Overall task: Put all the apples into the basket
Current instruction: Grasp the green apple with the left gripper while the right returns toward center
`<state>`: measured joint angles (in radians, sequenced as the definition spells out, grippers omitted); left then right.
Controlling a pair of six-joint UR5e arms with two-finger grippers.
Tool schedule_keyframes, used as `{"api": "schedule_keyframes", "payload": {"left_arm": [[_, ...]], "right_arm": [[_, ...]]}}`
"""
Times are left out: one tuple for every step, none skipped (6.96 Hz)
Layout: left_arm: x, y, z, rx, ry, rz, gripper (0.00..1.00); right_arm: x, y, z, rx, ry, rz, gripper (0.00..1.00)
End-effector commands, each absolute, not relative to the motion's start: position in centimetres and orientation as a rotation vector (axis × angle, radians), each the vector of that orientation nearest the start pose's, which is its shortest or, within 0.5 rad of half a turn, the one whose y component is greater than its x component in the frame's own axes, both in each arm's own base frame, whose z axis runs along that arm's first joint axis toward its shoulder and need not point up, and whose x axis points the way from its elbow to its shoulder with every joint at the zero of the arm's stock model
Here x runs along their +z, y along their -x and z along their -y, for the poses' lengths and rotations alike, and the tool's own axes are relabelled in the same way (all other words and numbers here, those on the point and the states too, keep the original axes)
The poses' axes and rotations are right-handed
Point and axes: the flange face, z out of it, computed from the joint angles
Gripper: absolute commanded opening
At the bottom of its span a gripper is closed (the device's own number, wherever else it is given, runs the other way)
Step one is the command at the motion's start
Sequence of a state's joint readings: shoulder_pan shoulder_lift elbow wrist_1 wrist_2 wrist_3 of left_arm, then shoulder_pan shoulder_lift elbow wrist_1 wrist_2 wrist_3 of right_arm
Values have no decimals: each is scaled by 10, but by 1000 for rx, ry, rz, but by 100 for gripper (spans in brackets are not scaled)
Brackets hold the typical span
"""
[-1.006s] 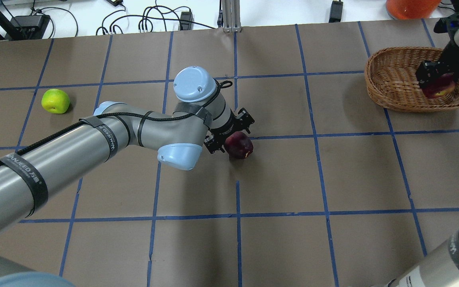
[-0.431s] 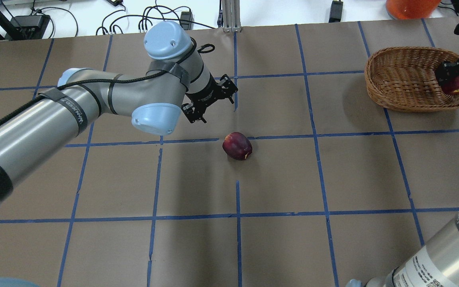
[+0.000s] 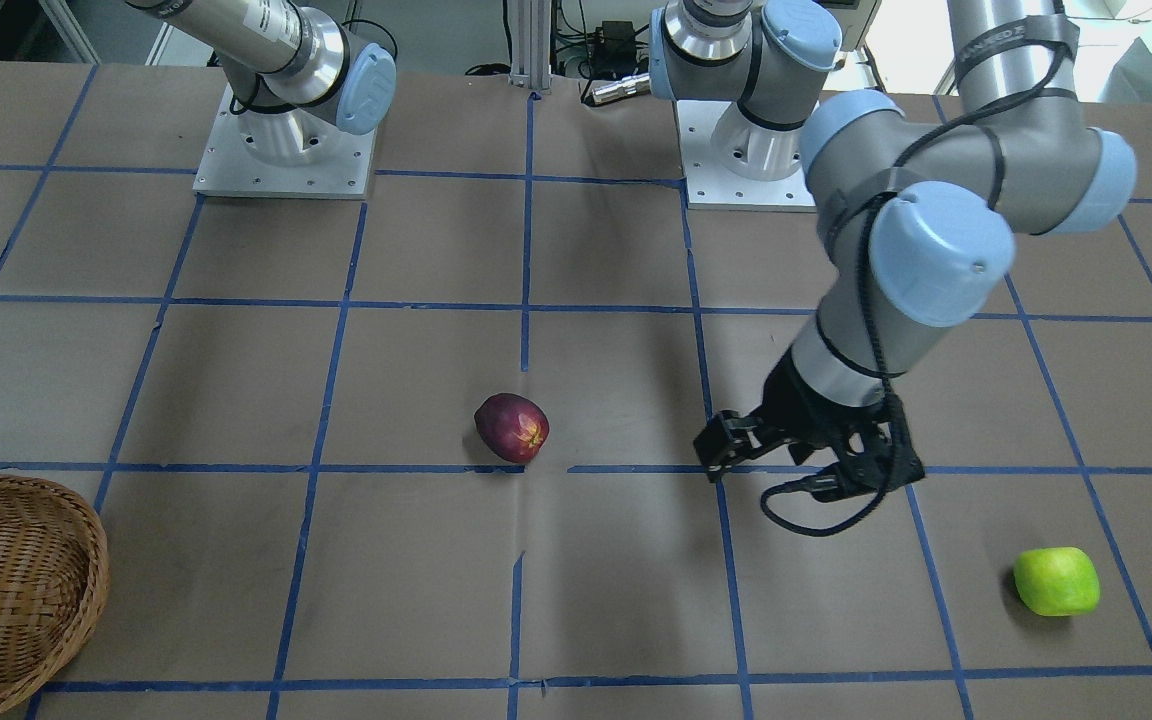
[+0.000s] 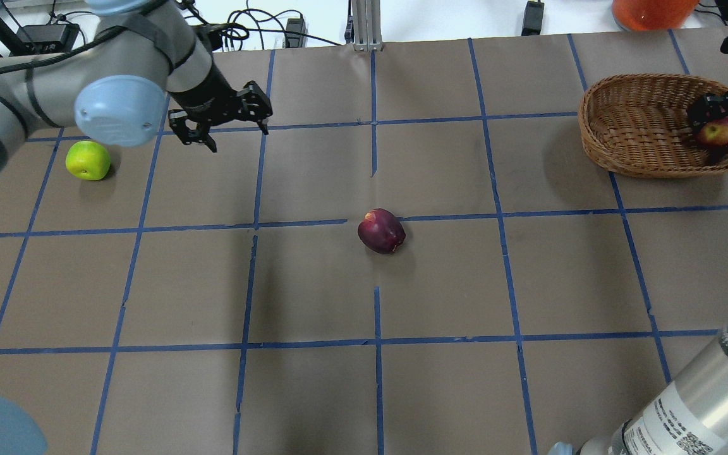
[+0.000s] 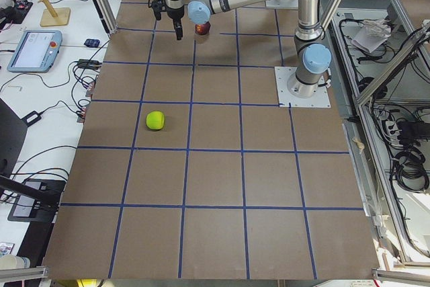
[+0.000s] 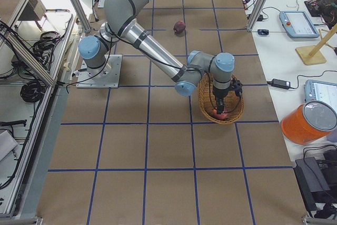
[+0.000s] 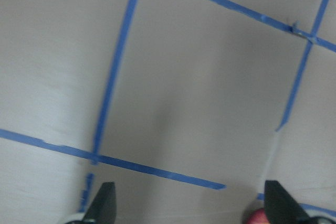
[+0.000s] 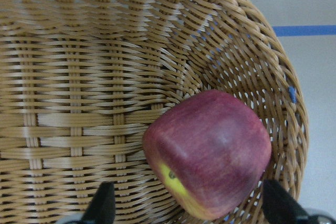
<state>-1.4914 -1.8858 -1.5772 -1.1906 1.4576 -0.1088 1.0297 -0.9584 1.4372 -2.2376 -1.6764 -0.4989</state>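
The dark maroon apple [image 4: 381, 231] lies alone on the middle of the table and also shows in the front view [image 3: 512, 427]. The green apple [image 4: 88, 160] lies at the far left. My left gripper [image 4: 237, 136] is open and empty, hovering between the two and nearer the green one. The wicker basket [image 4: 636, 126] stands at the far right. The red apple [image 4: 723, 132] lies inside it by the right rim. My right gripper [image 4: 708, 114] is open just above that apple; in the right wrist view its fingers [image 8: 103, 203] stand apart on either side of the apple [image 8: 210, 177].
An orange container [image 4: 651, 11] stands beyond the basket. An aluminium post [image 4: 364, 25] and cables [image 4: 237, 35] line the far table edge. The arm bases [image 3: 281, 150] sit on the robot's side.
My left gripper has drawn away from the maroon apple, up and to the left toward the green one. My right gripper has lowered the red apple into the basket and opened.
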Motion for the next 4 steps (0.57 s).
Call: {"api": "schedule_keyframes", "payload": {"left_arm": [[332,-68,629,-105,-109,-3228,100],[316,-128,628,-130,-308,-3200,100],[298,-164,639,-224,-472,-3122,100],[276,-192,645,-154,-480,-3039,100]], "right_arm": [[274,214,675,-140,-48,-3293,100],[294,173,678,-142,-102,-3283,100],[308,110,679,-111,-111,-3263,100],[319,44,674,-47,-187,-3240,100]]}}
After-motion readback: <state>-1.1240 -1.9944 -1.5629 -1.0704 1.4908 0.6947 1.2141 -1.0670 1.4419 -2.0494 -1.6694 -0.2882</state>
